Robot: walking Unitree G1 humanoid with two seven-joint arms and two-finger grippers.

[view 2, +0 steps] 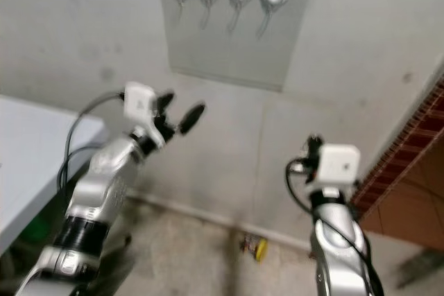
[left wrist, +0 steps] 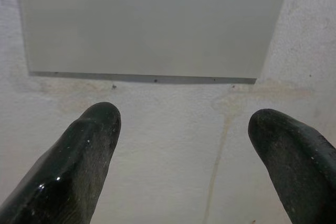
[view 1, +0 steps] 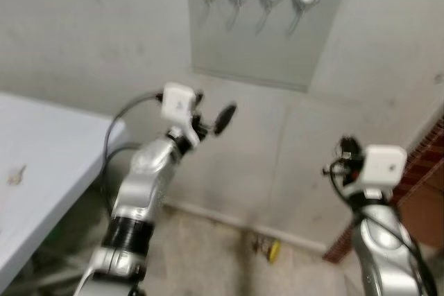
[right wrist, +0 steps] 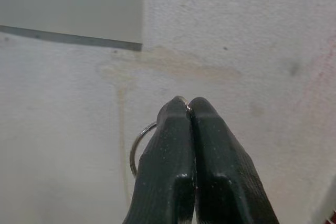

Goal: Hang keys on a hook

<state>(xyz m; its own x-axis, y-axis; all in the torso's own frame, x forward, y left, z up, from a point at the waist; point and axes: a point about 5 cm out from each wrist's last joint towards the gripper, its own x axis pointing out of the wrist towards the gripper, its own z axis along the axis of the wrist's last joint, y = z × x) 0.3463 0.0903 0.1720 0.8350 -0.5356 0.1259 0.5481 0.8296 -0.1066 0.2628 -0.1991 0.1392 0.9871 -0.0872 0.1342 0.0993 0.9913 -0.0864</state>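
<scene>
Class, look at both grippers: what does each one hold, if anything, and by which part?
The right gripper pinches a thin silver metal key ring by its rim, between its fingertips. The left gripper is open, holding nothing.

left gripper (left wrist: 181, 145) raised, fingers apart | right gripper (right wrist: 190, 107) raised, pinched closed

Pale plaster wall (view 1: 83, 32), grey table (view 1: 41, 150), concrete floor (view 1: 208, 247).

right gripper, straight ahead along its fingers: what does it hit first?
Most likely bare wall. The right gripper, shut on a key ring, points at plaster below and beside the hook panel, not at it. Depth unclear.
</scene>
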